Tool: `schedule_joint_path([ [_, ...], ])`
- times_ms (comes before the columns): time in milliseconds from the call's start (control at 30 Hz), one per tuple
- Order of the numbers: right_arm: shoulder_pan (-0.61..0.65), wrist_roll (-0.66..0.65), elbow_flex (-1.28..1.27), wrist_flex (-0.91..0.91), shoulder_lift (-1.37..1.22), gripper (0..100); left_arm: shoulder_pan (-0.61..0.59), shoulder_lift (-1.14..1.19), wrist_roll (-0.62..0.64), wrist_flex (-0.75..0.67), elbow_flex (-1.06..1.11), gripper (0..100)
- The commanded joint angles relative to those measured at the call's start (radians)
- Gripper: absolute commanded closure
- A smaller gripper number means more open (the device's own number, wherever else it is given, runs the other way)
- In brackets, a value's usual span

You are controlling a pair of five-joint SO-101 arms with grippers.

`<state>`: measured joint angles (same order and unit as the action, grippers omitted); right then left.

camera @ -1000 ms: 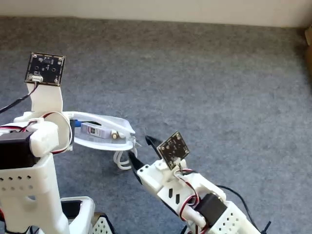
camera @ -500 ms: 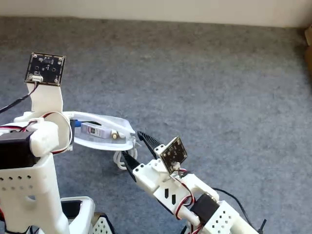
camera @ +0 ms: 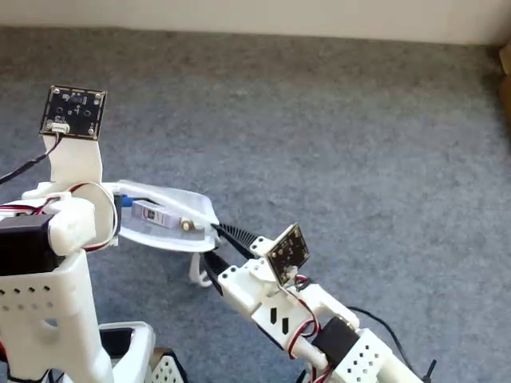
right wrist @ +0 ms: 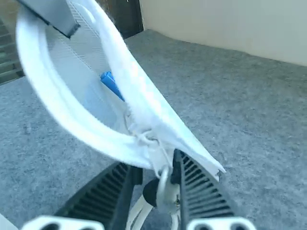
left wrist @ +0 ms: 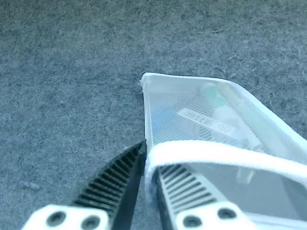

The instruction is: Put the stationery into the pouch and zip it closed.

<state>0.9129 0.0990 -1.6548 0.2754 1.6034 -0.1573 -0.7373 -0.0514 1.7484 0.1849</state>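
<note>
Left jaws pinch the pouch [left wrist: 192,151] (stationery [camera: 156,214] inside, mouth open).

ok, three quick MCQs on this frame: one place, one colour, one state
1. The right gripper is: A) at the pouch's zipper end; B) raised far above the pouch; C) at the other arm's base.
2. The item deep inside the pouch is: A) red; B) blue; C) yellow.
3. The pouch mouth is: A) zipped closed; B) open; C) folded over.

Answers:
1 A: the gripper straddles the zipper pull.
2 B: blue shows through the mesh.
3 B: the two rims gape apart while the left gripper clamps one end.
</note>
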Motion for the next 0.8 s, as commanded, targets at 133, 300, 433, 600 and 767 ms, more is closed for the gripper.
schedule_joint_path([
  [133,0.012,0.009,-0.012,0.068,0.013,92.0,0.022,0.013,0.011,-0.002,0.001,99],
  [300,0.012,0.011,-0.012,0.189,0.015,90.8,0.021,0.013,0.011,-0.002,0.001,99],
  [433,0.012,0.008,-0.015,0.191,0.015,94.1,0.021,0.013,0.011,-0.002,0.001,99],
  [600,0.012,0.005,-0.010,0.191,0.015,99.3,0.018,0.013,0.011,-0.002,0.002,99],
  [767,0.013,0.005,0.047,0.278,0.015,99.3,0.016,0.013,0.009,-0.003,-0.001,99],
])
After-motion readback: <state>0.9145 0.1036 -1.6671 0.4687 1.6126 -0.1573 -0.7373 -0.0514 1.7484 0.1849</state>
